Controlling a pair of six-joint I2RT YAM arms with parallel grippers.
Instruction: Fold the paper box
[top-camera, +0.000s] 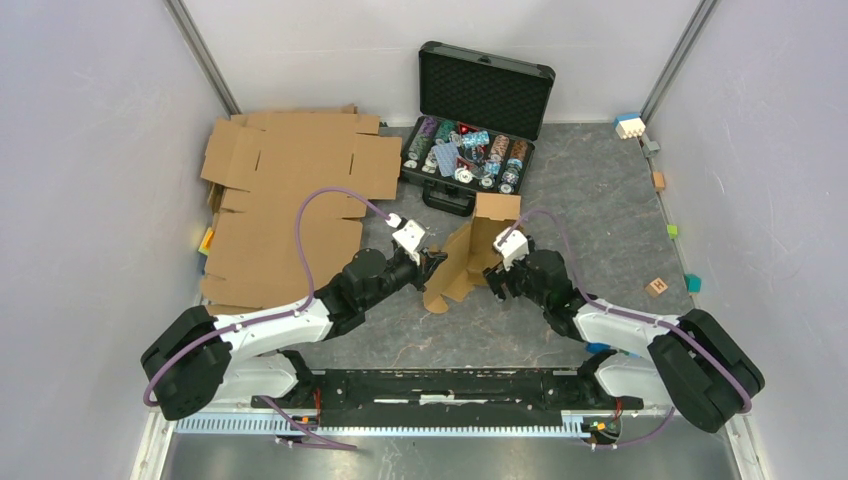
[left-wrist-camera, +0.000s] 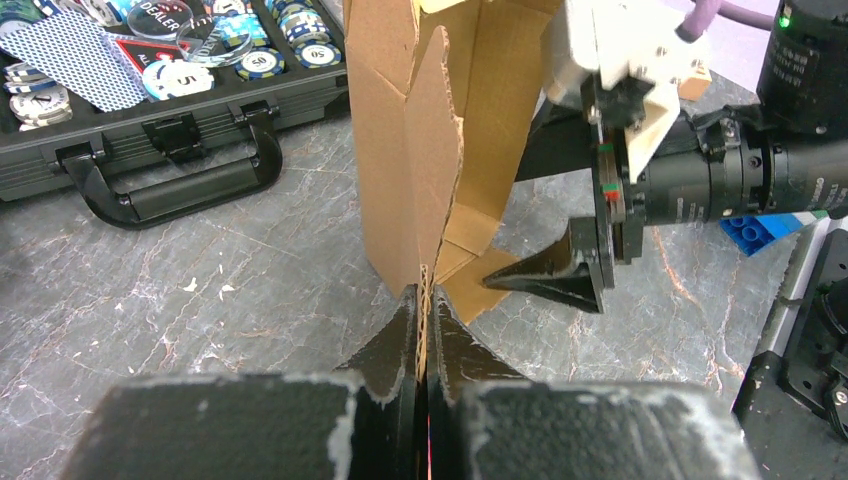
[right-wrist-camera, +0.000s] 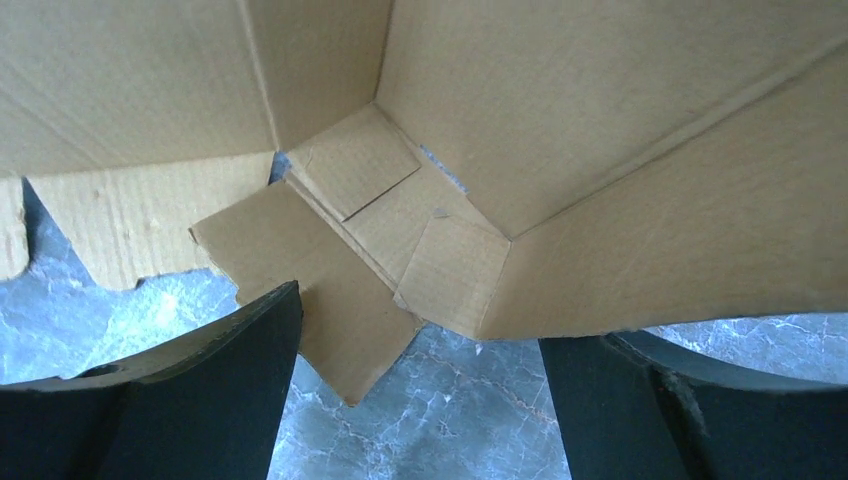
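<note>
The paper box (top-camera: 468, 255) stands half-formed near the middle of the counter (top-camera: 620, 200), just on the near side of the open case of chips (top-camera: 478, 120) and well apart from the flat cardboard sheets (top-camera: 290, 190) by the left edge. Several tall panels are upright and several small flaps are splayed at its base. The left hand (left-wrist-camera: 424, 300) is clamped tight high up on an upright wall, fingers pressed flat against both faces of the cardboard. The right hand (right-wrist-camera: 420, 330) is spread wide and grips nothing; its two dark fingers sit either side of the low flaps, and from the left wrist one fingertip (left-wrist-camera: 540, 272) points at the small flap by the corner, though I cannot tell whether it touches. The step looks like tucking a side or corner flap inward while the other arm acts as the anchor. To do it well, the left hand should hold its pinch firmly without dragging, so the wall stays upright. The right hand should push along the scored crease rather than across the panel, meeting the flap low near its hinge. Pressing too high, or too fast, would likely buckle the thin board or tip the whole box toward the case.
</note>
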